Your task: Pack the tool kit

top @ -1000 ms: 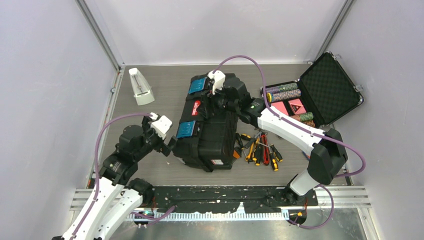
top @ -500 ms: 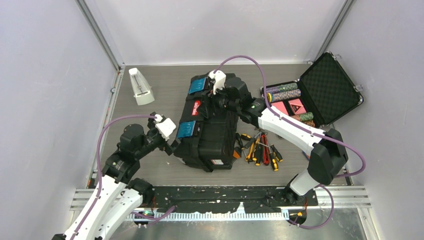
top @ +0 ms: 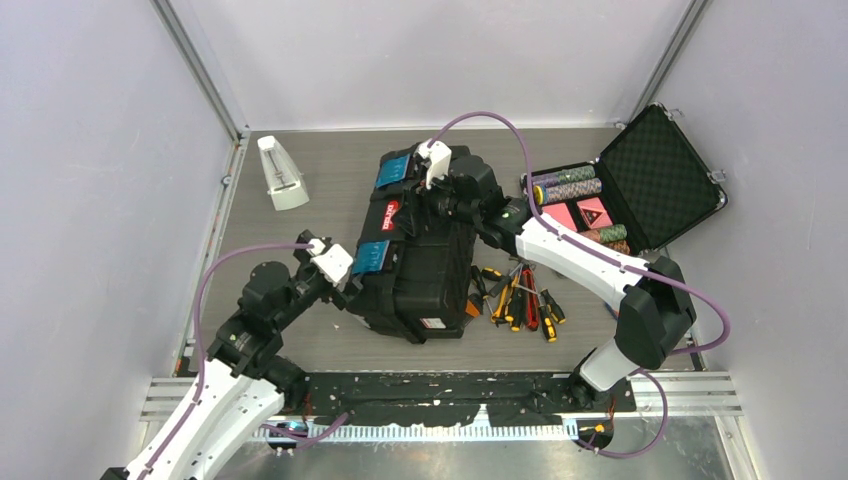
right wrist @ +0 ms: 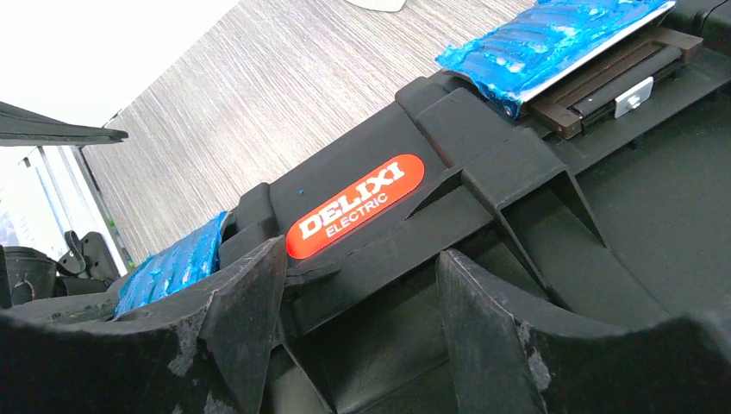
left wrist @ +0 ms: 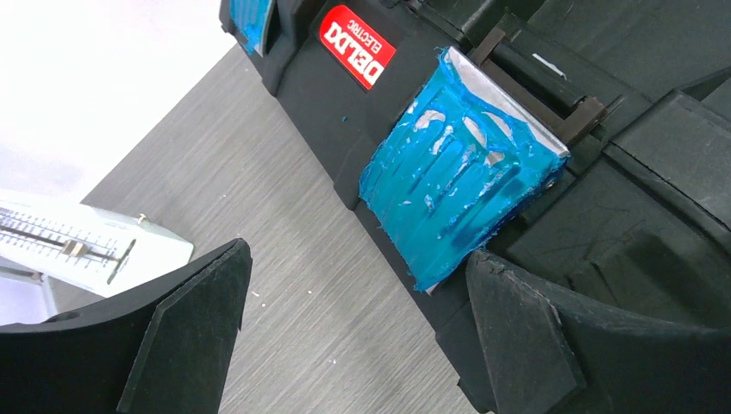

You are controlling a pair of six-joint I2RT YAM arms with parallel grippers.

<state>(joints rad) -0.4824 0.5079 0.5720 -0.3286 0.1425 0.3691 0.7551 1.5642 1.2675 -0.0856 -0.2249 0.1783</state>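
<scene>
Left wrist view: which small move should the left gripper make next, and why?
Probably ease the open left gripper forward to catch the lower edge of the blue plastic latch and lift it. The large black plastic toolbox is closed, the latch lies flat ahead, and the yellow-and-black screwdrivers lie outside.

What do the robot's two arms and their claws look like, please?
Both the left arm and the right arm have white links and black joints. A purple cable runs along each, and a white camera housing sits at each wrist. The left claw and right claw have black, wedge-shaped fingers; the right one's look scuffed.
</scene>
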